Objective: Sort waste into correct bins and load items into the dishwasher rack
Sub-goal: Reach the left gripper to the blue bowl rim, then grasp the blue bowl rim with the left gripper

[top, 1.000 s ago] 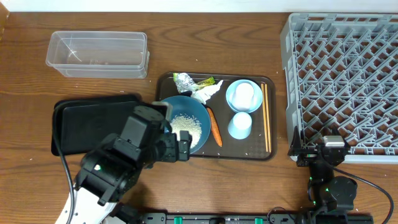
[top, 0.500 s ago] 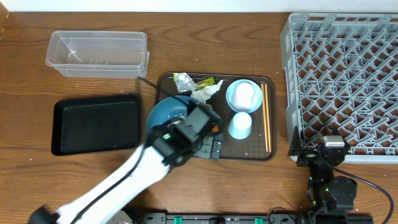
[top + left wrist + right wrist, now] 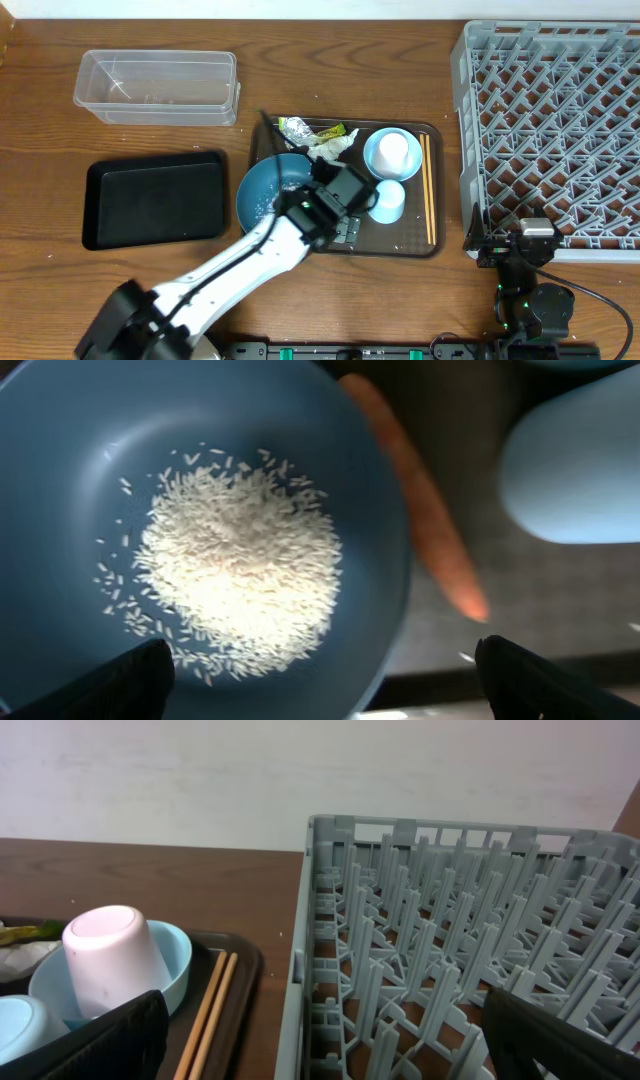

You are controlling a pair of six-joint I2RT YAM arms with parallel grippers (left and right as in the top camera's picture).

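- Overhead view: the left tool (image 3: 344, 230) hangs over the brown serving tray (image 3: 400, 246), its jaws spread wide with nothing between them.
- Directly beneath this tool, in the left wrist view, sits the dark-blue bowl (image 3: 200, 450) with a heap of loose white rice (image 3: 235, 575) inside it.
- The carrot (image 3: 420, 530) lies just right of the bowl from the tool's side, running along its rim. I cannot tell whether it touches the rim.
- The pale-blue cup (image 3: 575, 465) sits further right, past the carrot.
- Beyond the tool, at the tray's far edge, the crumpled foil (image 3: 293, 128), the green-yellow wrapper (image 3: 336, 131) and the white tissue (image 3: 336, 149) lie close together.
- Ahead and to the tool's right, the small pale-blue bowl (image 3: 375, 160) holds an upturned white cup (image 3: 393, 152).
- The chopsticks (image 3: 429, 190) lie side by side along the tray's right edge.
- Off to the tool's left on the counter (image 3: 330, 60) rests the black tray (image 3: 150, 200), and the clear tub (image 3: 155, 88) sits further out beyond it.
- The right tool (image 3: 515, 240) sits low at the counter's near edge, jaws wide and empty.
- The grey rack (image 3: 450, 940) stands straight ahead of the right tool, with the chopsticks and the small pale-blue bowl off to its front left.
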